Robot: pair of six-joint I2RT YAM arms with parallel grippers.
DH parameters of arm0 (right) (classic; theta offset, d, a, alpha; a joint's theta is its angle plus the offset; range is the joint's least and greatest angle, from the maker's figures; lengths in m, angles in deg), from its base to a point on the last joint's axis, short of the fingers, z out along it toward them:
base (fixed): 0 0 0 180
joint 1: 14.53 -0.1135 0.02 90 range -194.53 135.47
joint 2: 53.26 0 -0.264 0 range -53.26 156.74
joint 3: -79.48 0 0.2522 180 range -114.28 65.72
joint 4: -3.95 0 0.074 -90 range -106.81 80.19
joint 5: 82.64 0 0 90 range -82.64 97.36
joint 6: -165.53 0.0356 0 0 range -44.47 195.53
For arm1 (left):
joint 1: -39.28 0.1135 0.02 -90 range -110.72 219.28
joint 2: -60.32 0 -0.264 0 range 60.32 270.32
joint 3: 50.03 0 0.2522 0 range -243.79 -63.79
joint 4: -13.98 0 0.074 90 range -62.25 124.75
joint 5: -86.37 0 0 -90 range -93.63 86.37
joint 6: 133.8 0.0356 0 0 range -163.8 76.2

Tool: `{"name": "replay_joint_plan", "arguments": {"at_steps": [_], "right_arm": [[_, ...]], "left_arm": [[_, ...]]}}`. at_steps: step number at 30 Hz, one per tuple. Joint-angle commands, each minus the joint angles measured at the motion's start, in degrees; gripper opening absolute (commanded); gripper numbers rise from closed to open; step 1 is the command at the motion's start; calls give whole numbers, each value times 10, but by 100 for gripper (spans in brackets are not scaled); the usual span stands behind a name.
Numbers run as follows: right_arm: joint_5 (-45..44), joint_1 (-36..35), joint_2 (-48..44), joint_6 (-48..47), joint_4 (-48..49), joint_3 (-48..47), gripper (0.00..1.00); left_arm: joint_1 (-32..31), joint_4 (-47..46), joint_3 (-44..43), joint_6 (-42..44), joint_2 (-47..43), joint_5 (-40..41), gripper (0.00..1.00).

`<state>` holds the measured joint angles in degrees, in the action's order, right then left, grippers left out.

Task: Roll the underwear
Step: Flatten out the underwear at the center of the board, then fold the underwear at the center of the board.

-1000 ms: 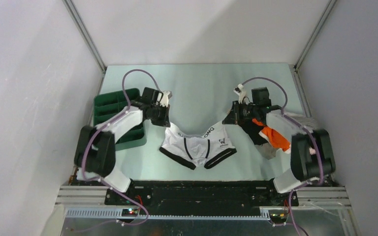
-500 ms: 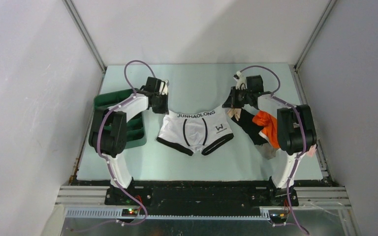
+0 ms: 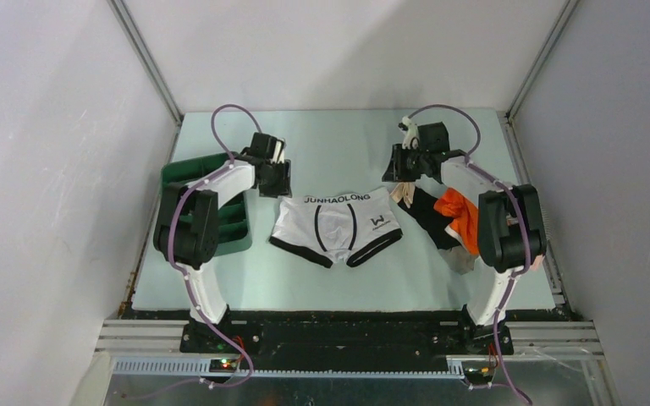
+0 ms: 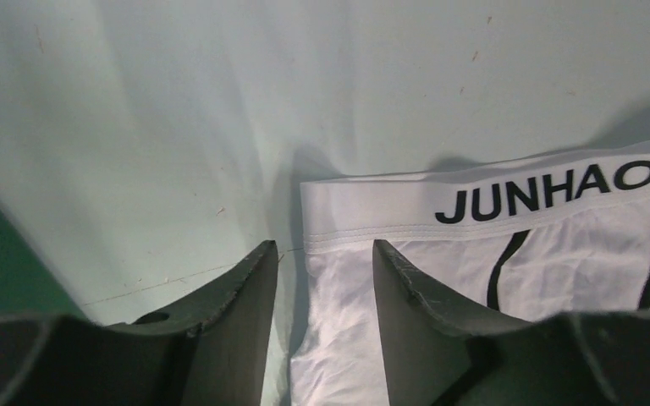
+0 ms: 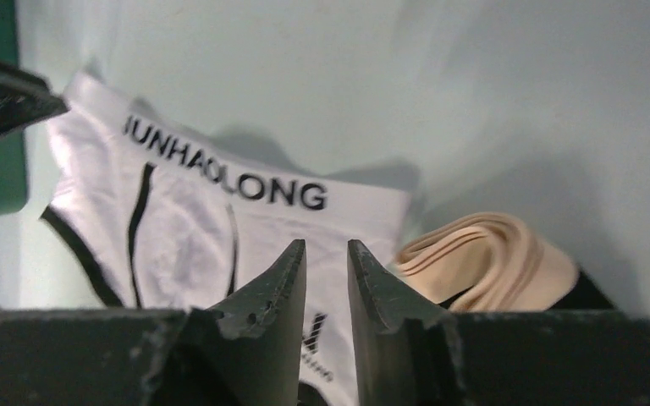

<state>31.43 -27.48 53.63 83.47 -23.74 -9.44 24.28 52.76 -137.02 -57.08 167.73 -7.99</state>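
The white underwear (image 3: pixel 336 224), with black trim and a "JUNHAOLONG" waistband, lies spread flat mid-table, waistband at the far side. My left gripper (image 3: pixel 276 178) is open and empty just off the waistband's left corner. In the left wrist view (image 4: pixel 323 247) the underwear's left edge (image 4: pixel 364 211) lies on the table below the gap between the jaws. My right gripper (image 3: pixel 398 172) is narrowly open and empty, just beyond the waistband's right corner. In the right wrist view (image 5: pixel 326 247) the underwear (image 5: pixel 186 211) lies beneath and ahead of it.
A green compartment bin (image 3: pixel 201 203) stands left of the underwear, close to my left arm. A pile of other garments, black, orange (image 3: pixel 459 222) and beige (image 5: pixel 482 254), lies right of the underwear under my right arm. Grey walls enclose the table.
Both grippers carried the hanging waistband toward the far side and laid the underwear out flat. They have since let go of the corners and moved slightly away.
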Motion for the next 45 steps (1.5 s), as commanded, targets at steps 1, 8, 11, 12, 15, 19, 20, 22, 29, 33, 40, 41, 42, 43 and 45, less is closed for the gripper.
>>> {"name": "replay_joint_plan", "arguments": {"at_steps": [1, 8, 11, 12, 15, 19, 20, 22, 29, 33, 40, 41, 42, 43, 45], "right_arm": [[42, -30, -43, 8, -51, 27, 24], [50, -38, -26, 0, -91, 53, 7], [53, -45, -20, -7, -94, 62, 5], [53, -48, -20, -12, -94, 67, 5], [49, -57, -21, -22, -89, 77, 5], [28, -62, -21, -26, -79, 92, 6], [24, -61, -19, -25, -78, 99, 6], [14, -58, -17, -25, -72, 107, 6], [2, -52, -15, -15, -46, 112, 7], [-6, -56, -12, -13, -44, 111, 9], [-33, -47, 1, 15, -36, 106, 11], [-32, -47, 7, 15, -36, 103, 11], [-32, -47, 10, 14, -33, 96, 11], [-33, -50, 18, 14, -32, 92, 11], [-34, -54, 30, 8, -29, 77, 11]], "left_arm": [[10, 4, -41, 2, 3, -44, 46], [16, 17, -69, 18, 35, -48, 26], [16, 17, -68, 19, 42, -48, 26], [16, 18, -67, 17, 43, -45, 27], [16, 20, -62, 13, 38, -36, 45], [16, 21, -52, 13, 34, -38, 46], [16, 21, -50, 14, 35, -42, 45], [16, 20, -50, 16, 39, -46, 40], [16, 17, -65, 22, 63, -44, 26], [16, 23, -71, 22, 71, -43, 26], [9, -1, -31, 16, 40, -15, 0], [7, -2, -20, 13, 32, -11, 0], [5, -7, -12, 5, 15, -4, 0], [2, -11, 5, 2, 7, -1, 0], [-5, -24, 32, -7, -20, 16, 0]]}}
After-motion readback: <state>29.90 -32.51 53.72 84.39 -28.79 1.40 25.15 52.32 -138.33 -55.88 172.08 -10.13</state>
